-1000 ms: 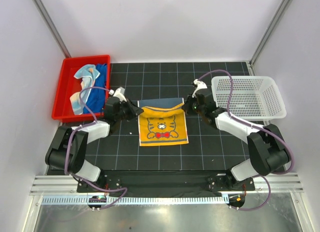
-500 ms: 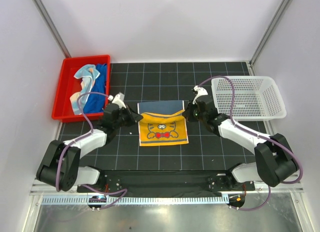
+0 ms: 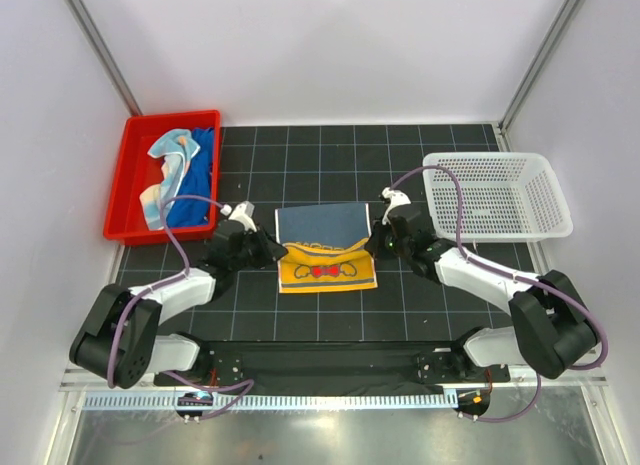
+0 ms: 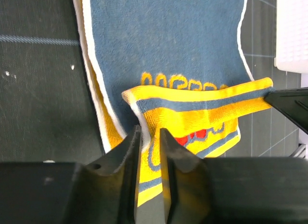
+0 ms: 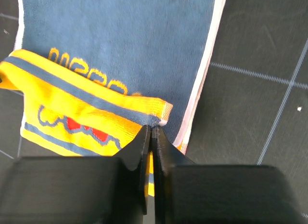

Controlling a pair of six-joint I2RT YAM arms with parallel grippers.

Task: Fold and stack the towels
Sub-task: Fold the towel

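The yellow-orange terry towel (image 3: 325, 275) lies in the middle of the black gridded worktop (image 3: 330, 160), between the two arms. Its far edge is turned over toward the bottom of the frame. The slate-blue reverse side (image 3: 322, 223) therefore shows as a flat rectangle above. Below it sits a yellow band with blue stripes and a glimpse of a red and blue cartoon print. White piping runs down both long sides. The fold looks about half made: the carried edge sags a little in the middle and does not yet meet the near edge.

Each arm has one corner of that carried edge, probably to keep it taut and square as it travels. The right gripper (image 3: 377, 243) has its fingers (image 5: 139, 151) pressed together on the right corner. The left gripper (image 3: 273, 253) is at the left corner. In the left wrist view its fingers (image 4: 127, 154) stand a narrow gap apart with yellow cloth in the gap, and it cannot be told whether they pinch it.

At the upper left, a red plastic tray (image 3: 125, 155) holds a crumpled royal blue towel (image 3: 200, 170) and a pale patterned cloth (image 3: 165, 155), apparently waiting their turn. A white mesh basket (image 3: 490, 158) stands at the right.
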